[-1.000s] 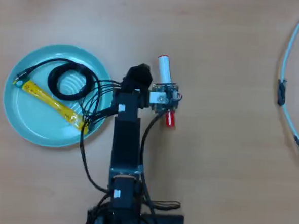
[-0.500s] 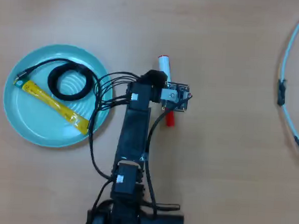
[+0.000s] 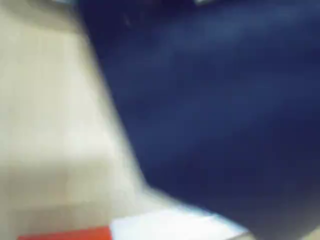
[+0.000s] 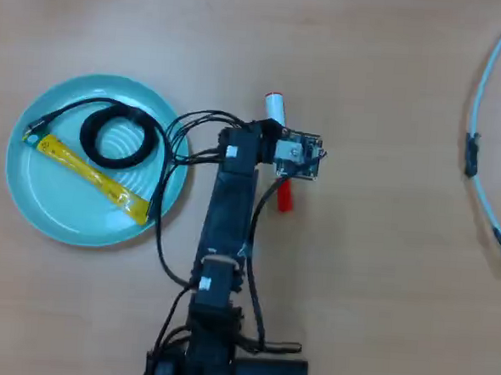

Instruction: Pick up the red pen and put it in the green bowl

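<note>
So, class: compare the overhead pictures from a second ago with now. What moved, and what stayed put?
The arm swung rightward in the overhead view, so its end effector now sits over the red pen. The pen, the green bowl and the yellow strip have not shifted. No grasp is visible.

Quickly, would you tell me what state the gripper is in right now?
Gripper: cannot be told; it sits over the red pen, and its jaws are hidden in the overhead view and blurred in the wrist view.

The wrist view was badly blurred; a dark blue mass filled most of it. The red pen (image 4: 277, 113) was hidden at mid-barrel under the gripper (image 4: 288, 156), whose jaws could not be made out. The pale-blue hoop (image 4: 484, 125) was cut off at the overhead view's right edge.
</note>
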Motion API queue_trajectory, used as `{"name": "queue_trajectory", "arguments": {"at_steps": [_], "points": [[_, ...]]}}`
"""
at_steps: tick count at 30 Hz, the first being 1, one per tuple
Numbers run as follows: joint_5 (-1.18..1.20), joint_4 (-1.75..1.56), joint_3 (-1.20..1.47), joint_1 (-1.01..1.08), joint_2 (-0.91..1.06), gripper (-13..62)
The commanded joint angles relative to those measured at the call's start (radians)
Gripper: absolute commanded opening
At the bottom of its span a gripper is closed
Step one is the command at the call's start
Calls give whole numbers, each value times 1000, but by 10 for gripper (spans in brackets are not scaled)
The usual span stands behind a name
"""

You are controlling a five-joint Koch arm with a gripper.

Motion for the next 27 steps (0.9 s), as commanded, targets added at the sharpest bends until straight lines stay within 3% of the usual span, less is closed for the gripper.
{"name": "queue_trajectory", "arguments": {"at_steps": [1,27], "points": [[14,6,-98,18,-18,441],[5,3,-100,74,-270,441]]}}
